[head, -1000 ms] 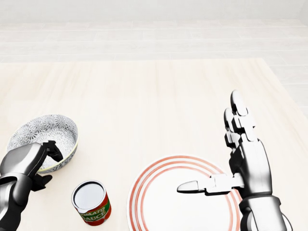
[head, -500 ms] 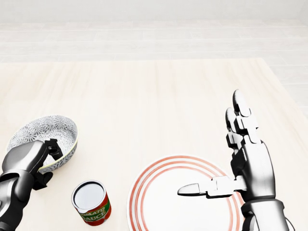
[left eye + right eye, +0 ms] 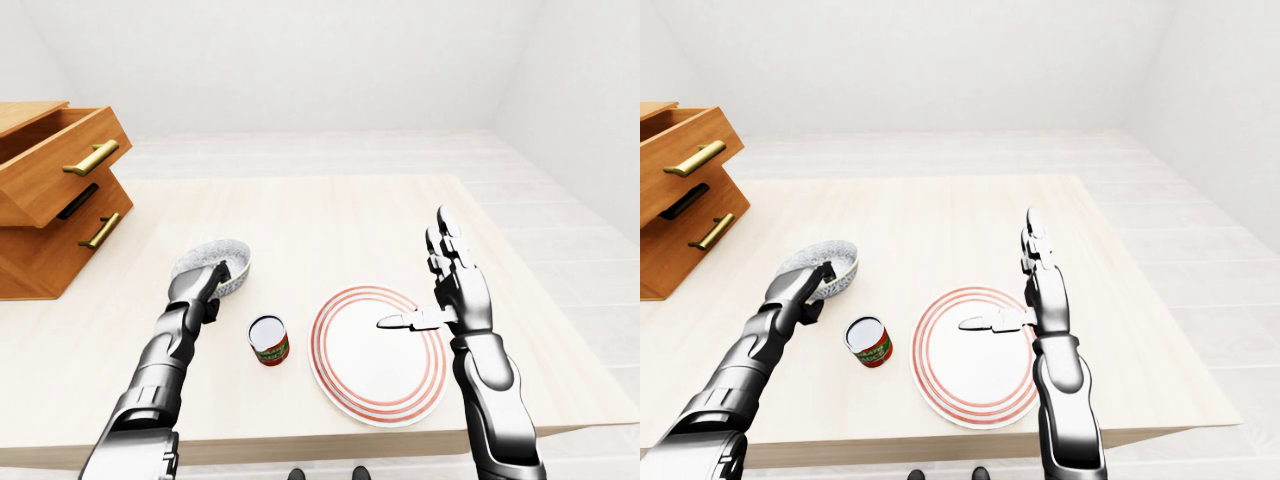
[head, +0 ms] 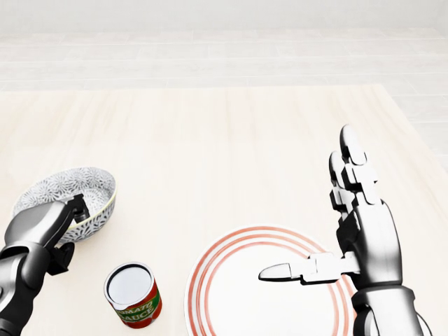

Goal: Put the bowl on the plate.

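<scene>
A grey patterned bowl sits at the left of the head view, tilted with its opening toward the camera. My left hand is shut on the bowl's near rim, one finger hooked inside and the thumb underneath. The white plate with red rings lies on the table at the bottom centre, to the right of the bowl. Above the plate's right side my right hand stands open, fingers pointing up and thumb stretched left over the plate, holding nothing.
A tomato sauce can stands upright between the bowl and the plate, close to the plate's left rim. A wooden drawer cabinet with one drawer pulled out sits at the table's left. The table's right edge runs near my right arm.
The bowl has tipped up in my left hand and shifted slightly right and upward. My right hand has barely moved.
</scene>
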Robot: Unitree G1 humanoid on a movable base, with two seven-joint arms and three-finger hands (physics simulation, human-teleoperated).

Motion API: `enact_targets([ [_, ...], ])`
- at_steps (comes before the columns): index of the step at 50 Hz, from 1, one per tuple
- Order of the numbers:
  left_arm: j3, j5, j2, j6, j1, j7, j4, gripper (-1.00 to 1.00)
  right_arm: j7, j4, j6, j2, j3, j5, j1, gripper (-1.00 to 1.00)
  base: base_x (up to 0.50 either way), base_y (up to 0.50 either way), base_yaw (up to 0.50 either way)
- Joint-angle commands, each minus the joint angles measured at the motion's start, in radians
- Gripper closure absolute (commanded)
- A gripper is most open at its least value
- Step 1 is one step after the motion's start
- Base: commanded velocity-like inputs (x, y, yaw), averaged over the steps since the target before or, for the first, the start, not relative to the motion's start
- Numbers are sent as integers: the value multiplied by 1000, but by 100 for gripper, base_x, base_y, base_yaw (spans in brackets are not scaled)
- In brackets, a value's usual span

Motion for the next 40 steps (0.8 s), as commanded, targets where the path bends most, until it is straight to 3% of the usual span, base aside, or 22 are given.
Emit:
enact_targets([
  [1,7,7,4,0,-4,15,-31,100,-1,5,0,1,1,-1,-2,-100,0,0,0],
  [24,26,55,12,0,20,27,-142,100,-2,16,0,5,6,0,19,-100,0,0,0],
  [40,57,34,-13,0,76,-88,-373,100,-4,9,0,5,7,2,19,-100,0,0,0],
])
